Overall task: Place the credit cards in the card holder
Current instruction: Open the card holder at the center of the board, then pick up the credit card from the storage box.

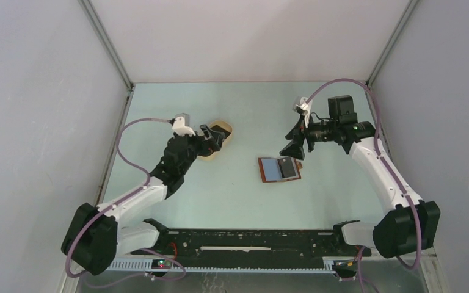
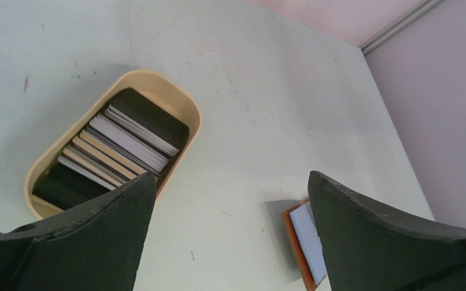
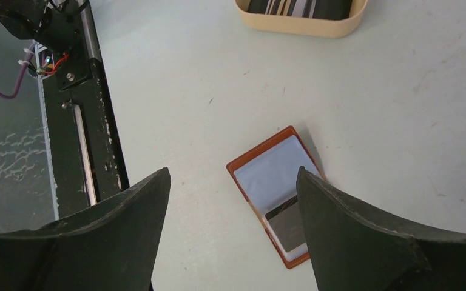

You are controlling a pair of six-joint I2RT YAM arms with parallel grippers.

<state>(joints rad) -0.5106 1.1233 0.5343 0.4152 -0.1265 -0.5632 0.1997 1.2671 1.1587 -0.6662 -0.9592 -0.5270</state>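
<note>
Pale table (image 1: 232,189); right wrist, unlike left, shows dark card (image 3: 284,227) in card holder (image 3: 266,179); both jaws apart.

The pale green table (image 1: 232,195) carries a tan oval tray (image 2: 192,115) left of centre and, just right of centre, the open card holder (image 1: 279,169), seemingly lying flat.

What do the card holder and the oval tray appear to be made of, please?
The card holder looks like leather or imitation leather: it has a matte reddish-brown border, and its pale inner pockets are probably plastic film. The oval tray seems to be moulded plastic, cream and smooth, with an even, seamless rim.
</note>
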